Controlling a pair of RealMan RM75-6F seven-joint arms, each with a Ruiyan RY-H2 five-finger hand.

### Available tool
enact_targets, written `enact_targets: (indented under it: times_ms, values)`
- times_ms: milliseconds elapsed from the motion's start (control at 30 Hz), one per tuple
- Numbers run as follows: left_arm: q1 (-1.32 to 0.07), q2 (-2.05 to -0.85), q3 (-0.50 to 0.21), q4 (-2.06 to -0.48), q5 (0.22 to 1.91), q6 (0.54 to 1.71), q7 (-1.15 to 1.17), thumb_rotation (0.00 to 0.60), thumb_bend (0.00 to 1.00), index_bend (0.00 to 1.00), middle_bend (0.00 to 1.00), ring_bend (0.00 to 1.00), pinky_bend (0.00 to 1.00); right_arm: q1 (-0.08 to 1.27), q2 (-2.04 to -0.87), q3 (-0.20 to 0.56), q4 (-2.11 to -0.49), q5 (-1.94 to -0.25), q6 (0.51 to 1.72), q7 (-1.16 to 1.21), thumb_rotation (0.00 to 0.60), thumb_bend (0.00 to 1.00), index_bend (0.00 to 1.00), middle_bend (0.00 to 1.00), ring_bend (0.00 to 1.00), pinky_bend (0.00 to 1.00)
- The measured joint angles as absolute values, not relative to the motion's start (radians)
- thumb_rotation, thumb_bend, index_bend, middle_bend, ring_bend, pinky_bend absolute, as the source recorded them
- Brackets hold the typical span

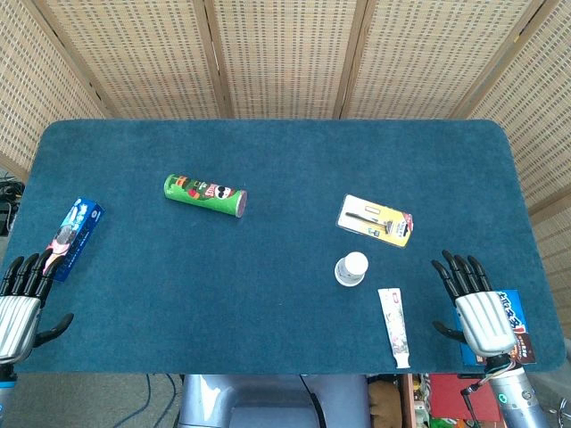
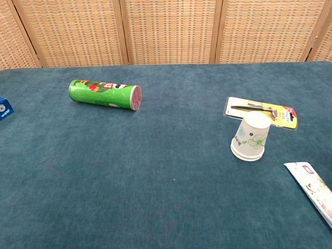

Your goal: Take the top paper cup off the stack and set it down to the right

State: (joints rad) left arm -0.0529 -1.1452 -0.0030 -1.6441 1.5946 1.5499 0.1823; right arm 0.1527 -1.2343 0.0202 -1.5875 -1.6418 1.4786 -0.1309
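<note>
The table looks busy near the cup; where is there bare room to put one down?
Bare cloth lies right of the paper cup stack, between the razor pack, the toothpaste tube and the right hand. The widest free patch is the middle, between the green chip can and the cups. It is crowded where cups, razor pack and tube cluster.

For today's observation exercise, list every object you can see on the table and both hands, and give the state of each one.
paper cup stack: upside down, untouched
green chip can: lying on its side
razor pack: flat, behind the cups
toothpaste tube: flat, right of the cups
blue box: flat at the left edge
left hand: open, empty
right hand: open, empty, over a blue packet
</note>
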Motion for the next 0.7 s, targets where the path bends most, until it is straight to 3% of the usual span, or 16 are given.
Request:
enact_targets:
  times_ms: [700]
  values:
    - [-0.057, -1.143, -0.004, -1.634, 1.591, 1.541, 0.164, 0.6, 0.25, 0.0, 0.0, 0.0, 0.0, 0.159, -1.234, 0.024, -1.597, -1.634, 1.466, -0.129, 0.6, 0.29, 0.03, 0.0, 0.0, 0.0]
